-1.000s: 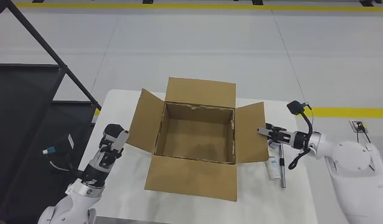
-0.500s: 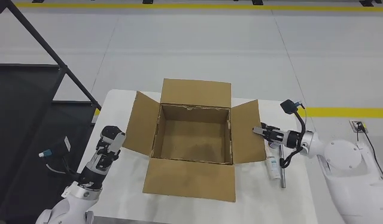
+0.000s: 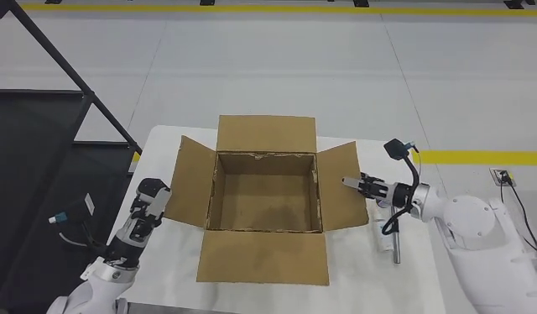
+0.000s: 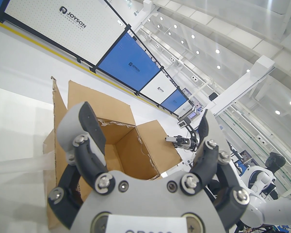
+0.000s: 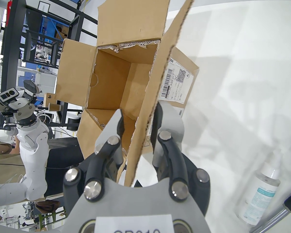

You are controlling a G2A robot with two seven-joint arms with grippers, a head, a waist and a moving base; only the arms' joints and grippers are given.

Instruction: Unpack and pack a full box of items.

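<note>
Well, my right gripper (image 5: 140,113) is opening around the right flap (image 5: 174,49) of the one box (image 3: 262,272), mid-tabletop (image 3: 369,274). My left gripper (image 4: 145,112) hangs open near the left edge. The cardboard looks light and stiff, though its flaps bend, so I'd hold near the fold. One bottle (image 5: 263,190) and one rod (image 5: 281,213) lie by the right edge.
</note>
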